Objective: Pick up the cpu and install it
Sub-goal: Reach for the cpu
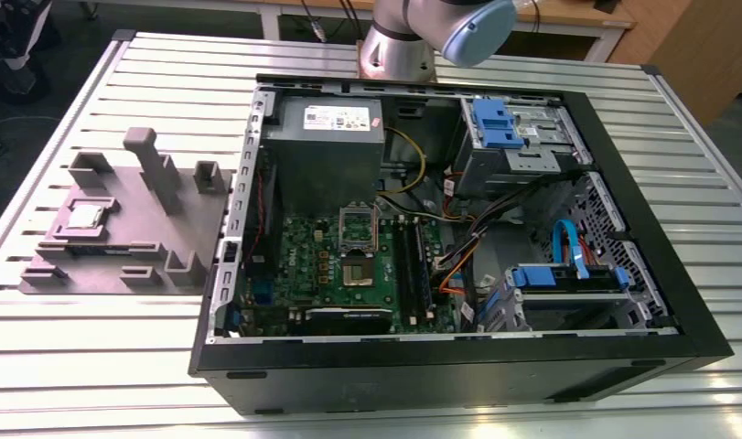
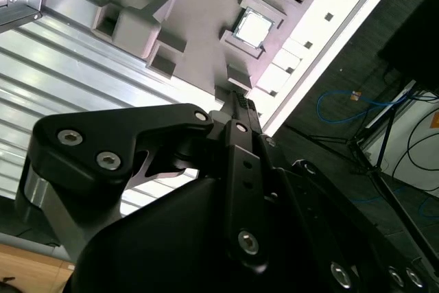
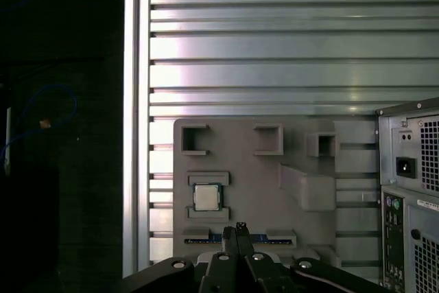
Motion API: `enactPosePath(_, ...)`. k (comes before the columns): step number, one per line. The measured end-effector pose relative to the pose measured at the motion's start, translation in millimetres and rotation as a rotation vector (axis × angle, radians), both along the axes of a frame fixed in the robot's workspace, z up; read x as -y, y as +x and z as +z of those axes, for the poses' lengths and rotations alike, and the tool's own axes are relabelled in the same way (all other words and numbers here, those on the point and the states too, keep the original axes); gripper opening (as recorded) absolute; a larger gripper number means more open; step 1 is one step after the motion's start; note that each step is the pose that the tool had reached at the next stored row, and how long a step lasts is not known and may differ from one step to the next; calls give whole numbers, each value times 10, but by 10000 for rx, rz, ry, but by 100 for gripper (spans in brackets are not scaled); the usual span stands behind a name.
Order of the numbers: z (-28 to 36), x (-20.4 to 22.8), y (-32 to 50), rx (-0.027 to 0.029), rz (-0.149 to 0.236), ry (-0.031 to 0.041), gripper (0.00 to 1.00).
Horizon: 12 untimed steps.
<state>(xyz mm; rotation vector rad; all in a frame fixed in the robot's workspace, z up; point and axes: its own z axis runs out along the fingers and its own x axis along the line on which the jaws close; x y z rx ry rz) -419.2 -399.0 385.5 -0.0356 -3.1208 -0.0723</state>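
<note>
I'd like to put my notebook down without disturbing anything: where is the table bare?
The table is bare between the grey fixture holding the cpu and the exterior view's lower edge, and also beyond the fixture. Inside the computer case is crowded.

The cpu (image 1: 88, 216) is a small, flat, square chip with a shiny silver-grey top and a thin darker rim. It lies flat, metal face up, seated in a shallow pocket between two low blocks of the grey fixture plate (image 1: 133, 245). It sits towards that plate's edge on the exterior view's left.
</note>
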Motion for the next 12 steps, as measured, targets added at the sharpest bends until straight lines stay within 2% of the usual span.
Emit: enactPosePath(12, -5, 0, -88, 0, -1, 0, 11)
